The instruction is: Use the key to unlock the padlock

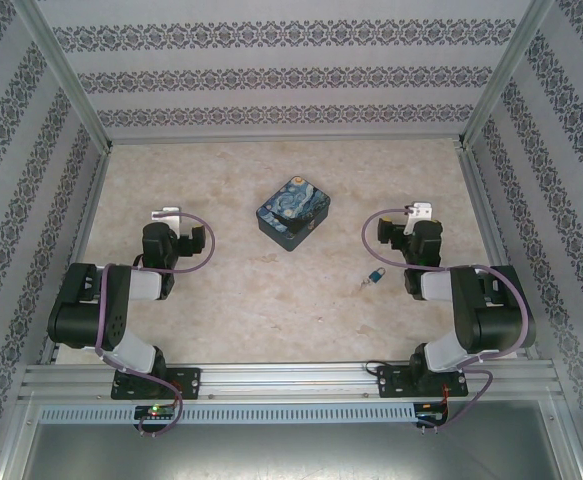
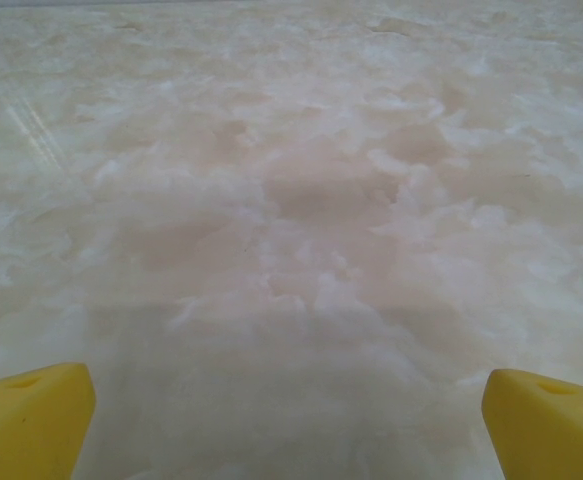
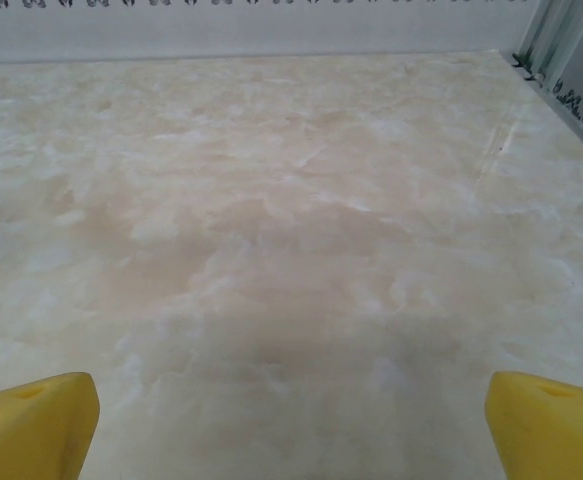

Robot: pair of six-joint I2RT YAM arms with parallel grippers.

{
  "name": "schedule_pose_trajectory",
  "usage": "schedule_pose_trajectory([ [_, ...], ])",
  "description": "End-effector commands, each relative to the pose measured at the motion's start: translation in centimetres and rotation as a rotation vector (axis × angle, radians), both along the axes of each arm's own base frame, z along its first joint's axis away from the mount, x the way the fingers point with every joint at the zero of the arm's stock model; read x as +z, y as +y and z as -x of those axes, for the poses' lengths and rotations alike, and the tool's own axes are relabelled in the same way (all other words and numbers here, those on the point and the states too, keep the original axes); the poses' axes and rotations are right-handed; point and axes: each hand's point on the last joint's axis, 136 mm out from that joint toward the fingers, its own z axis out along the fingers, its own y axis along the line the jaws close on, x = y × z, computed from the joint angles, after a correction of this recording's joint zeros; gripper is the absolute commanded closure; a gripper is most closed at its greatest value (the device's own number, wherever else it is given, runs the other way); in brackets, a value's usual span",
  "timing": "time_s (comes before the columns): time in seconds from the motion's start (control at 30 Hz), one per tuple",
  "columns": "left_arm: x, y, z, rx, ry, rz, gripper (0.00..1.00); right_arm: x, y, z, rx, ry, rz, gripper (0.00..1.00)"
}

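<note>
1. Left gripper [image 2: 291, 425]: jaws spread wide, empty, over bare table [image 2: 291, 200].
2. Right gripper [image 3: 291, 428]: also spread wide, empty.
3. Padlock [image 1: 376, 275] lies right of centre, just left of the right arm, with the key [image 1: 360, 283] just left of it.
4. Tin [image 1: 294, 211] sits farther back, mid-table.

Overhead camera is looking steeply down from behind the arm bases [image 1: 154, 378] across the whole table [image 1: 231, 300], while both wrist cameras are sitting low and close, facing forward over that same marbled table.

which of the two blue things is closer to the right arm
The tiny blue padlock, lying just left of the right arm; the bigger blue-and-yellow tin sits farther off, mid-table.
</note>
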Motion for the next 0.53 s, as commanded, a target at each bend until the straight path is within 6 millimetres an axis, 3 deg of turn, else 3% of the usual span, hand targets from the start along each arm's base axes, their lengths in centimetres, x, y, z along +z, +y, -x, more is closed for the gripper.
schedule_pose_trajectory([
  [0.0, 1.02, 0.31, -0.77, -0.004, -0.043, 0.004, 0.00, 1.79, 0.59, -0.40, 0.010, -0.071, 0.035, 0.02],
  [0.5, 1.09, -0.18, -0.70, -0.033, -0.042, 0.003, 0.00, 1.63, 1.16, -0.45, 0.084, -0.060, -0.017, 0.02],
])
